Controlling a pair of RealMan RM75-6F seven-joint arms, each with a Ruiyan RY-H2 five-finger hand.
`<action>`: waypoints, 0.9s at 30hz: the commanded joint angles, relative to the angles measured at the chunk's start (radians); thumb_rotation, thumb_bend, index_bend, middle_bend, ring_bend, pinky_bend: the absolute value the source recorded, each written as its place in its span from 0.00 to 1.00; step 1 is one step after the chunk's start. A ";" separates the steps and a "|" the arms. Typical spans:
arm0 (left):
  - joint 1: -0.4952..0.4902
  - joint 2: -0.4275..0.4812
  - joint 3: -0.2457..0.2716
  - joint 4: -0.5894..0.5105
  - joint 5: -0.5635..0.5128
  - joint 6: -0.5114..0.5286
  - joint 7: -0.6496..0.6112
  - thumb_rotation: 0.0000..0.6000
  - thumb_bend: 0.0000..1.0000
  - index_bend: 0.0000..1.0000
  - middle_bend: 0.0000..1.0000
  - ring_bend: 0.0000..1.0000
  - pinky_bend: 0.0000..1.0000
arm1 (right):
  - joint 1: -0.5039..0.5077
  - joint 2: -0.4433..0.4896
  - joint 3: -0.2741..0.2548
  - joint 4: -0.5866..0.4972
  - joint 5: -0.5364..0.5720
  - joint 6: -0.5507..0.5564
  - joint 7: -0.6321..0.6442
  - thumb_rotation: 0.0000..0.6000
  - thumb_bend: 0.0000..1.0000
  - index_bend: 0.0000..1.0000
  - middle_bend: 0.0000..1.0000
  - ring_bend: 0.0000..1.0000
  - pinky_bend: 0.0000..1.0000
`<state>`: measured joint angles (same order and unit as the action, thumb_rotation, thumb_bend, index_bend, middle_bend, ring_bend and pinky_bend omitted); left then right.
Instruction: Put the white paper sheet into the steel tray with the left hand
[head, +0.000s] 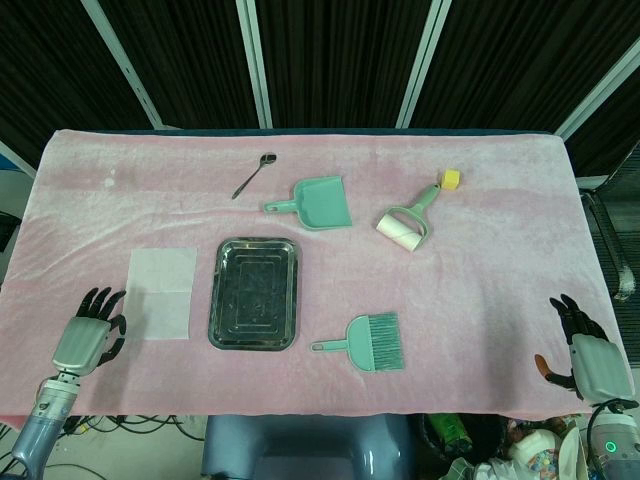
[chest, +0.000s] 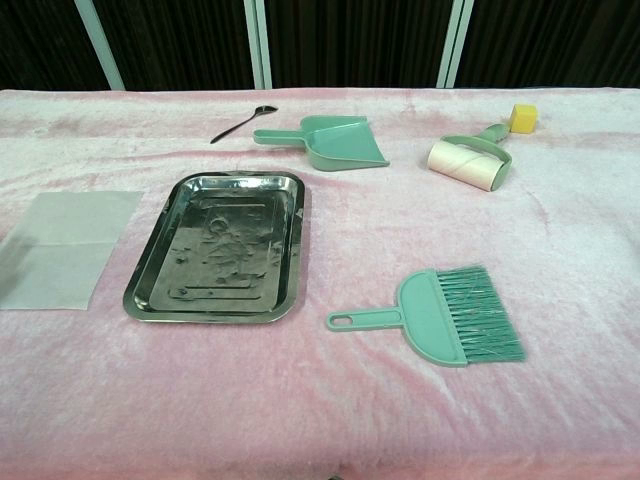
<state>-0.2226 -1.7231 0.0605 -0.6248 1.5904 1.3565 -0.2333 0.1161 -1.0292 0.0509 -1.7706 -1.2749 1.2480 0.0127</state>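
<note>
The steel tray (head: 254, 293) lay flat and empty near the middle of the pink-covered surface (head: 480, 290), its long sides running away from the robot. Just left of the tray, apart from its rim, the white paper sheet (head: 160, 293) lay flat on the cloth, a faint fold line crossing it. The left hand (head: 90, 333) rested at the near left edge of the surface, left of the tray and just beside the sheet's left margin; its fingers (head: 100, 303) were spread and held nothing, though whether their tips touched the paper could not be settled from the head view. The right hand (head: 588, 352) sat far to the right of the tray at the near edge, fingers apart and empty. Beyond the tray lay a metal spoon (head: 254, 174) and a green dustpan (head: 318, 202); to the tray's right and nearer the robot lay a green hand brush (head: 372, 343). Further right and beyond the tray were a lint roller (head: 408, 222) and a small yellow block (head: 451, 179).
</note>
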 joint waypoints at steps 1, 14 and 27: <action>0.000 0.000 0.000 0.000 0.001 0.003 -0.001 1.00 0.39 0.57 0.12 0.00 0.00 | 0.000 -0.001 0.000 0.001 -0.001 0.002 -0.002 1.00 0.27 0.04 0.01 0.10 0.16; -0.001 0.002 0.004 -0.002 0.003 -0.001 0.001 1.00 0.39 0.58 0.12 0.00 0.00 | 0.000 -0.003 0.000 0.002 0.000 0.003 -0.007 1.00 0.27 0.04 0.01 0.10 0.16; -0.003 0.006 0.007 -0.003 0.005 -0.005 0.005 1.00 0.40 0.59 0.12 0.00 0.00 | -0.002 -0.005 0.005 -0.007 0.026 0.006 -0.030 1.00 0.27 0.04 0.01 0.10 0.16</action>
<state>-0.2255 -1.7171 0.0674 -0.6279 1.5954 1.3518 -0.2278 0.1145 -1.0343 0.0558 -1.7769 -1.2487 1.2536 -0.0173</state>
